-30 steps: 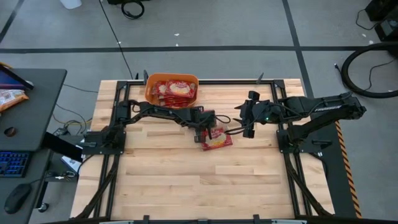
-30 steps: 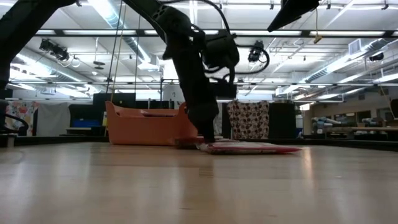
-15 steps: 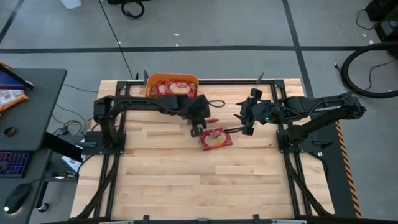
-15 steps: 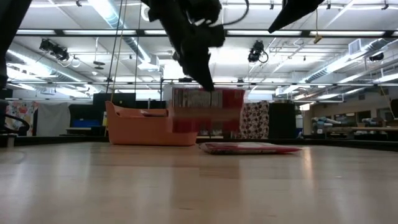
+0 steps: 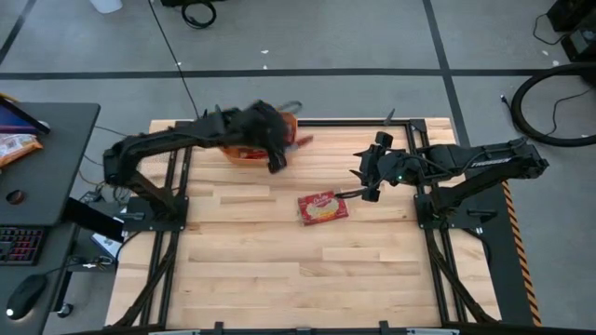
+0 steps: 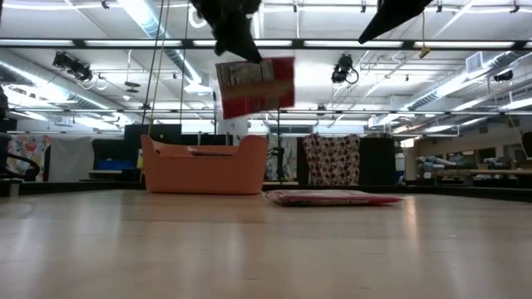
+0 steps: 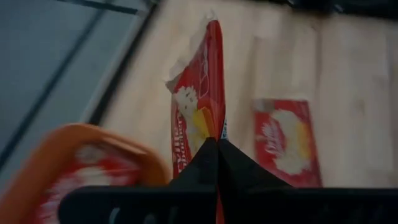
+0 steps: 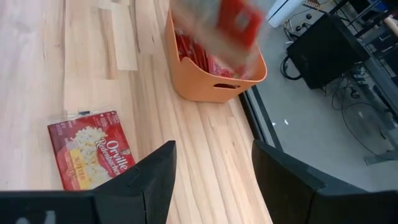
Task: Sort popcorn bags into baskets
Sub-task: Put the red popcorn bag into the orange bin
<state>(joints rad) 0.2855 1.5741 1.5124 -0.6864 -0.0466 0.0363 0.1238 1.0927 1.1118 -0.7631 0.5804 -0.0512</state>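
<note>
Black desk [image 5: 56, 126], kbd [image 5: 23, 244], maybe mouse [image 5: 25, 296].

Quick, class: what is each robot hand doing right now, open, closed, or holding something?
Left hand: closed on a popcorn bag, held in the air by the orange tub.
Right hand: open, holding nothing.

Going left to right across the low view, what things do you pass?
Orange plastic tub on the table → red popcorn bag held up in the air → flat red popcorn bag lying on the wooden table.
</note>
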